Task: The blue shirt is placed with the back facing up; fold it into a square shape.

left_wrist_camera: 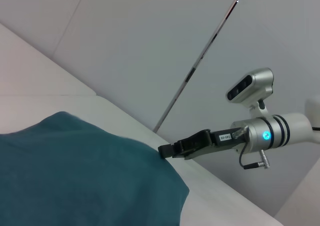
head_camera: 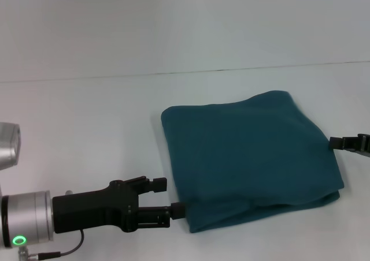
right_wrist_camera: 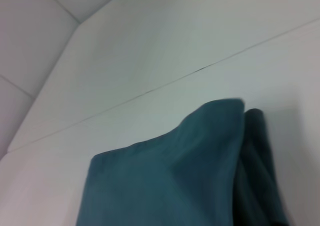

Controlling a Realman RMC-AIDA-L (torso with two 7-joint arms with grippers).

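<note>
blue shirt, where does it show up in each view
Head view: the blue shirt lies folded right of centre on the white table.
Left wrist view: it fills the lower left.
Right wrist view: it fills the bottom centre.
Shared landmark: the seam across the white table top.

Work surface: plain white table [head_camera: 87, 134], matte, filling the head view. A seam in its top shows as a thin dark line crossing the frame from mid-left to slightly higher at right.

Backdrop: more pale grey-white table top across the upper third, unmarked.

Panel seams [left_wrist_camera: 200, 61]: dark diagonal joints in the wall, seen from the left wrist, possibly panel edges.

Lighting: even, soft, with faint shadows.
</note>
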